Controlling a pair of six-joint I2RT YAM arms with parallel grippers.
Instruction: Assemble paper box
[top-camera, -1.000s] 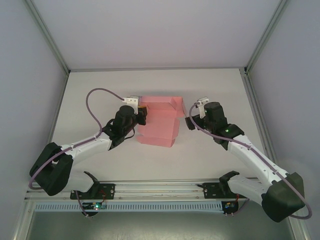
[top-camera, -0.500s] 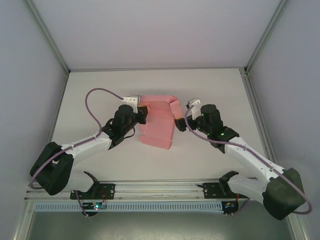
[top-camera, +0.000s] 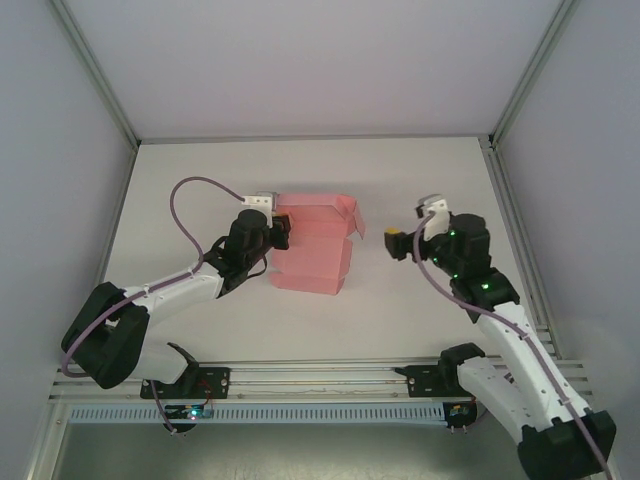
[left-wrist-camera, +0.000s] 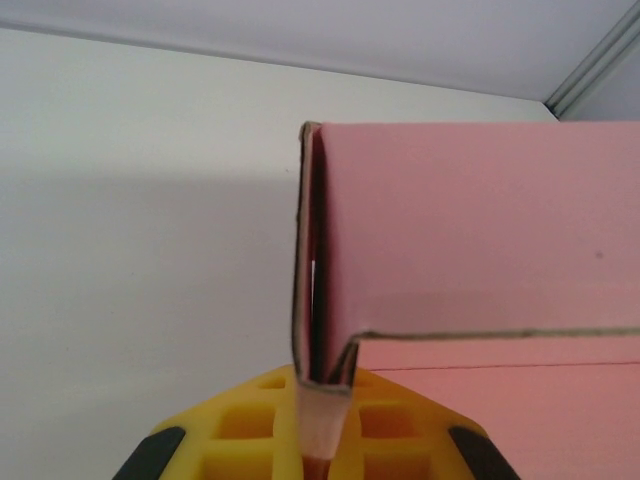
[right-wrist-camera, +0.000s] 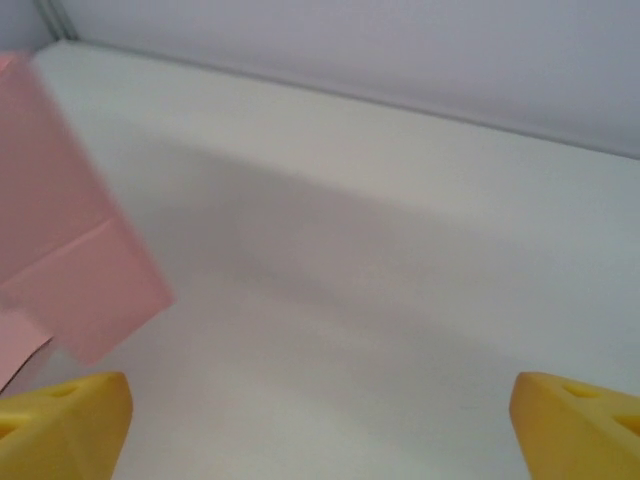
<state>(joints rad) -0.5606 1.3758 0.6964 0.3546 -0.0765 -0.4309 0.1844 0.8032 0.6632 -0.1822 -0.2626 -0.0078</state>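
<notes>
The pink paper box (top-camera: 312, 250) is held partly folded above the white table, a flap (top-camera: 349, 213) standing up at its far right corner. My left gripper (top-camera: 279, 232) is shut on the box's left edge; in the left wrist view the doubled pink wall (left-wrist-camera: 318, 290) is pinched between the yellow fingers (left-wrist-camera: 250, 430). My right gripper (top-camera: 398, 243) hangs open to the right of the box, clear of it. Its yellow fingertips (right-wrist-camera: 60, 415) sit wide apart in the right wrist view, with the pink box (right-wrist-camera: 70, 250) at the left edge.
The white table (top-camera: 200, 180) is enclosed by grey walls with metal frame posts (top-camera: 95, 75). A purple cable (top-camera: 185, 205) loops above the left arm. Bare table lies between the right gripper and the right wall.
My right gripper has pulled back to the right, away from the box's right side. The box's right flap has sprung up and out. The left gripper has kept its hold.
</notes>
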